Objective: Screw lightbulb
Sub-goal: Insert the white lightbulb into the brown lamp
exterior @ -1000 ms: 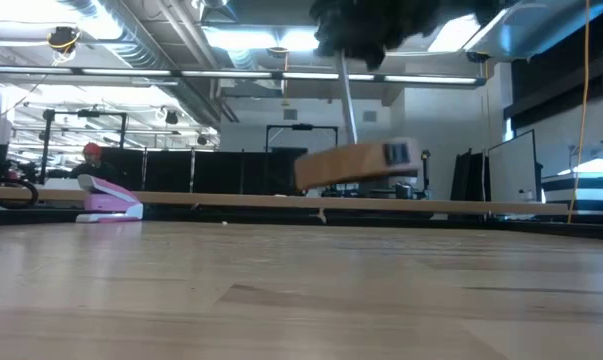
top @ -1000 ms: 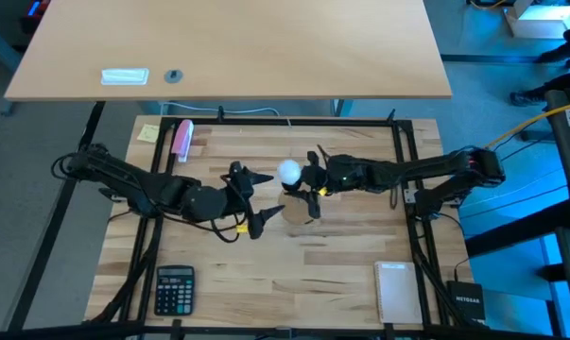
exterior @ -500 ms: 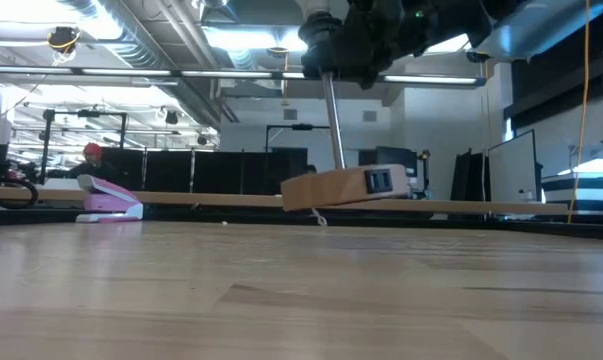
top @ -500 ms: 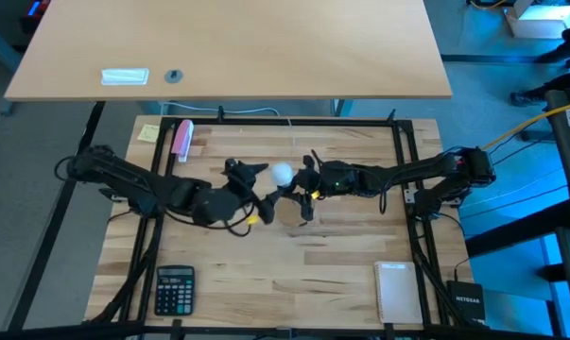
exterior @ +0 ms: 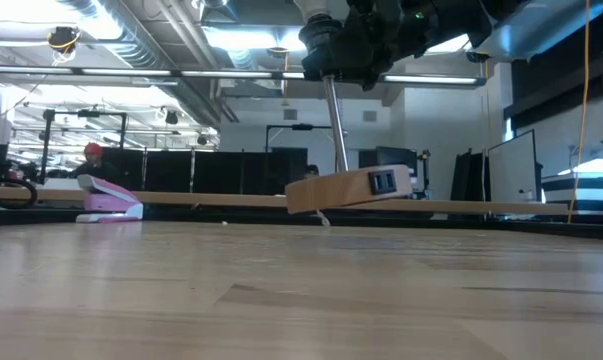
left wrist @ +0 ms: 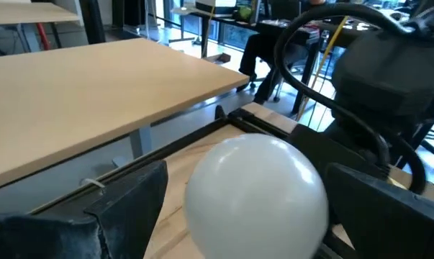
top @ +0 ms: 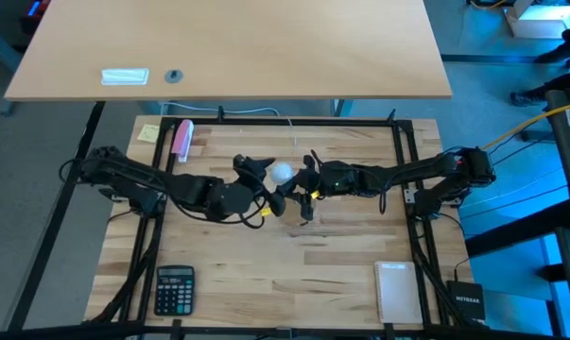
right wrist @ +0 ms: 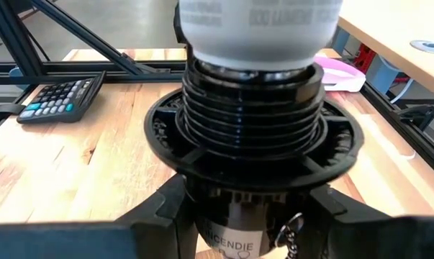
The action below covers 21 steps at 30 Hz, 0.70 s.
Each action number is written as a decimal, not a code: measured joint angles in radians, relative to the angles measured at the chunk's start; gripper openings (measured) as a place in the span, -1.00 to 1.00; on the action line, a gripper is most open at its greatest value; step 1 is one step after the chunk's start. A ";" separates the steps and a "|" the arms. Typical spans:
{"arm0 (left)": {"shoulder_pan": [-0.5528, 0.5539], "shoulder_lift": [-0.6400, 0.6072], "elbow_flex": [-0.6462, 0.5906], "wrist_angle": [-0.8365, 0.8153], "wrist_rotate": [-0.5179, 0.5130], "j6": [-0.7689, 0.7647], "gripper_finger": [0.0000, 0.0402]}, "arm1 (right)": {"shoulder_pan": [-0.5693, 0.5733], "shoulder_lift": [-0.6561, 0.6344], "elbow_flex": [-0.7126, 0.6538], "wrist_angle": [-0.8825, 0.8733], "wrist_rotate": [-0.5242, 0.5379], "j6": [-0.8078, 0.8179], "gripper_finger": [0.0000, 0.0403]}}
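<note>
The white lightbulb (top: 281, 172) sits in the black socket (right wrist: 249, 122) of a small lamp; its screw base is hidden inside the socket. The lamp has a thin metal stem (exterior: 334, 125) and a wooden base (exterior: 349, 188). My right gripper (top: 301, 184) is shut on the socket. My left gripper (top: 264, 181) is open, with one finger (left wrist: 130, 198) on each side of the globe (left wrist: 256, 191). I cannot tell whether they touch it. My right gripper pinches the socket's lower body (right wrist: 238, 234), just below the ribbed collar, between its two fingers (right wrist: 155, 212). It comes in roughly level from the table's right side. The lamp hangs tilted in the hold, its wooden base slanting just above the table top.
A calculator (top: 175, 288) lies at the near left and a white notepad (top: 395, 291) at the near right. A pink stapler (top: 182, 139) and a yellow note (top: 148, 132) lie at the far left. Bare wood lies in front of the lamp.
My right gripper has carried the lamp a little toward the table's left and down, and the wooden base has sunk lower and stays tilted. My left gripper has moved toward the table's right until its fingers stand around the bulb's globe.
</note>
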 joint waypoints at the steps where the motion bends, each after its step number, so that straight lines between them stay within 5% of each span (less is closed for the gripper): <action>1: -0.001 0.000 0.000 -0.004 0.001 0.005 0.77 | 0.000 0.000 0.000 0.001 0.000 0.000 -0.26; 10: 0.000 0.000 0.000 -0.022 0.038 0.036 0.18 | 0.000 0.000 -0.001 0.003 0.000 0.000 -0.26; 21: -0.008 -0.007 0.002 -0.014 0.170 0.124 0.15 | 0.007 -0.019 0.008 -0.011 -0.164 -0.011 -0.26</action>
